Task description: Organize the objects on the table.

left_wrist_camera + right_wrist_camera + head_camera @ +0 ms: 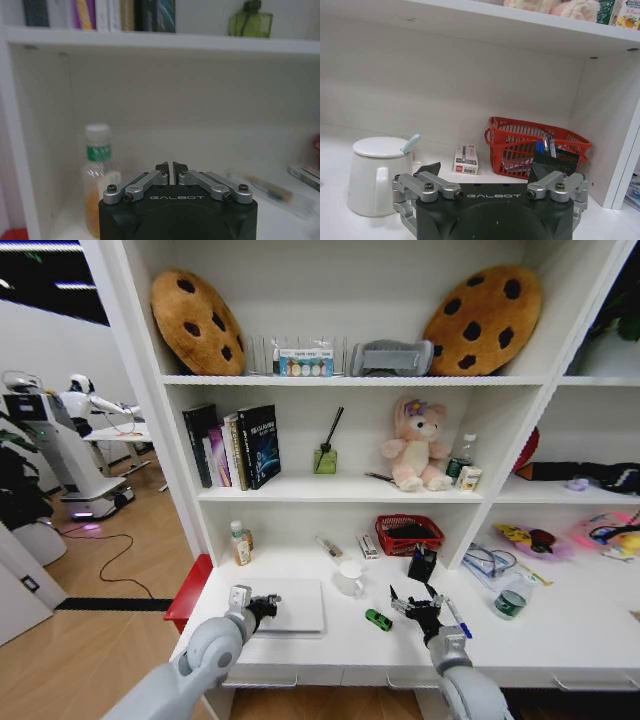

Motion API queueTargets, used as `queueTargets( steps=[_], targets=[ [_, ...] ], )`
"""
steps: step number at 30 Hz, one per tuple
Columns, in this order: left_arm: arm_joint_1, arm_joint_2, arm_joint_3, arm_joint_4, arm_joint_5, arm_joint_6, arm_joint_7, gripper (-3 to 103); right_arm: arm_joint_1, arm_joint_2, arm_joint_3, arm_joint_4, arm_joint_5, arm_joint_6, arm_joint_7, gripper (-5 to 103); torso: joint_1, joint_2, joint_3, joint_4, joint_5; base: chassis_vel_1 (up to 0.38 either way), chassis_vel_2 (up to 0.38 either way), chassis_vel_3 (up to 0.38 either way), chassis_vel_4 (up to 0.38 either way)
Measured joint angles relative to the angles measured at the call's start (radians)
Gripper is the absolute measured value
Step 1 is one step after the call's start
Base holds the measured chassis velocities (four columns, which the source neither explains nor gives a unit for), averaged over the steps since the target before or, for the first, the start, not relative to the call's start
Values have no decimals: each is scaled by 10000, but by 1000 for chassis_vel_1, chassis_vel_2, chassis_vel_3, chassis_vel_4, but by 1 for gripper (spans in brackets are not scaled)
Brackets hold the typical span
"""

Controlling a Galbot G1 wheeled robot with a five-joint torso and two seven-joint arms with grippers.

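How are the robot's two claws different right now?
The left gripper has its fingers pinched shut; the right gripper has its fingers spread wide open. The left gripper hovers over the silver laptop; the right gripper hovers near the green toy car and a blue pen. Both are black with silver links, hold nothing, and are over the white table.

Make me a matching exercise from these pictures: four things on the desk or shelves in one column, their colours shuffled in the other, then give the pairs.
Things:
1. toy car
2. basket
3. laptop
4. plush bear

Colours:
A. silver
B. pink
C. green
D. red

Pairs: 1-C, 2-D, 3-A, 4-B
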Motion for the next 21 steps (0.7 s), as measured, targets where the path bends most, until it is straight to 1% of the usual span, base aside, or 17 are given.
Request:
queueTargets(
  steps=[1, 2, 3, 4, 5, 7, 8, 11, 12, 14, 15, 16, 17, 19, 20, 21],
  targets=[
    [200, -126, -540, 93, 435, -436, 235, 8, -35, 41, -10, 102, -10, -30, 0, 100, 0, 0, 0, 2, -1, 0, 0, 0, 0],
    [424, -239, -1063, 117, 716, -691, 503, 14, -87, 78, -2, 207, -14, -52, 1, 100, 0, 0, 0, 6, 1, 0, 0, 0, 0],
    [619, -327, -1435, 117, 841, -808, 684, 19, -170, 119, 43, 325, -15, -63, 6, 100, 0, 0, 0, 10, 4, 0, 0, 0, 0],
    [619, -327, -1435, 117, 841, -808, 684, 19, -170, 119, 43, 325, -15, -63, 6, 100, 0, 0, 0, 10, 4, 0, 0, 0, 0],
    [883, -415, -1827, 88, 887, -864, 836, 19, -301, 165, 125, 470, -16, -73, 26, 100, 0, 0, 0, 7, 0, 0, 0, 0, 0],
    [1608, -547, -2586, -220, 899, -880, 1158, 30, -527, 221, 236, 700, -16, -78, 64, 100, 0, 1, -1, 0, -1, 0, 0, 0, 0],
    [1608, -547, -2586, -220, 899, -880, 1158, 30, -527, 221, 236, 700, -16, -78, 64, 100, 0, 1, -1, 0, -1, 0, 0, 0, 0],
    [3136, -794, -3977, -1252, 1045, -758, 1527, 47, -758, 252, 297, 1009, -22, -82, 112, 100, 0, 0, -1, 4, 0, 0, 0, 0, 0],
    [3136, -794, -3977, -1252, 1045, -758, 1527, 47, -758, 252, 297, 1009, -22, -82, 112, 100, 0, 0, -1, 4, 0, 0, 0, 0, 0],
    [4383, -1133, -5201, -2216, 1307, -720, 2165, 58, -974, 233, 357, 1280, -11, -102, 127, 100, -1, 1, -1, 9, 1, 0, 0, 0, 0],
    [4812, -1267, -5552, -2543, 1356, -759, 2358, 64, -1066, 220, 399, 1379, -4, -102, 130, 100, -2, 1, -2, 9, 4, 0, 0, 0, 0],
    [4812, -1267, -5552, -2543, 1356, -759, 2358, 64, -1066, 220, 399, 1379, -4, -102, 130, 100, -2, 1, -2, 9, 4, 0, 0, 0, 0],
    [5214, -1408, -5788, -2857, 1369, -787, 2476, 64, -1166, 217, 447, 1472, 6, -95, 141, 100, -2, 1, -2, 9, 2, 0, 0, 0, 0],
    [6081, -1747, -6092, -3469, 1365, -890, 2546, 74, -1316, 223, 504, 1672, 45, -88, 211, 100, -2, 2, -1, 1, 1, 0, 0, 0, 0],
    [6081, -1747, -6092, -3469, 1365, -890, 2546, 74, -1316, 223, 504, 1672, 45, -88, 211, 100, -2, 2, -1, 1, 1, 0, 0, 0, 0],
    [6504, -1974, -6205, -3731, 1368, -946, 2563, 80, -1355, 232, 504, 1736, 53, -87, 224, 100, -2, 2, -1, 1, 3, 0, 0, 0, 0]
  ],
)
